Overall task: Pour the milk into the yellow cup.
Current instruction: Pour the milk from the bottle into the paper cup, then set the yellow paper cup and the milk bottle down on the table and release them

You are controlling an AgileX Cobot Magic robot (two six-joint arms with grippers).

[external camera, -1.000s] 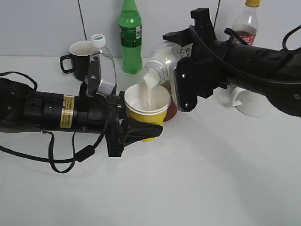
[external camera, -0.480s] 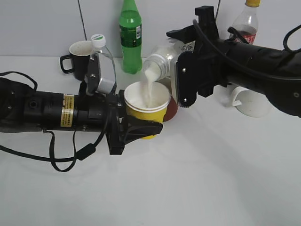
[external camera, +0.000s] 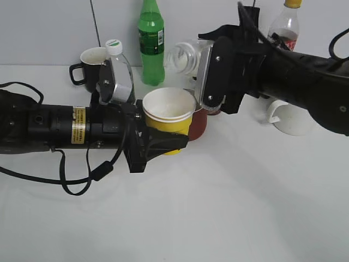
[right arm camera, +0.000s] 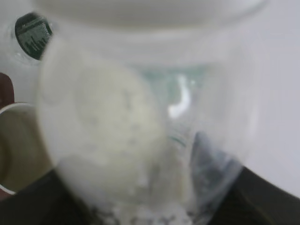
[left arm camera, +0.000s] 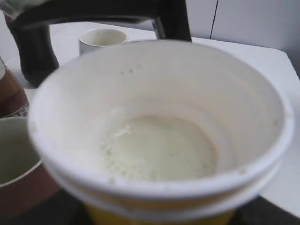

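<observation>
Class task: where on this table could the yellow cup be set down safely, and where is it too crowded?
Free: the bare white tabletop in front of both arms, toward the camera. Crowded: the back edge, with the dark mug, green bottle and red-brown mug behind the yellow cup.

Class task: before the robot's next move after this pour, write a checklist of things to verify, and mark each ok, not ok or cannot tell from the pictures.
1. Milk is in the yellow cup: ok, a pale pool covers its bottom.
2. No stream leaving the bottle: ok.
3. Bottle empty: not ok, white residue clings inside in the right wrist view.
4. Left gripper holds the cup: ok, upright, clamped low.
5. Right gripper grips the bottle: ok.
6. Spills on the table: cannot tell under the cup; none visible elsewhere.
</observation>
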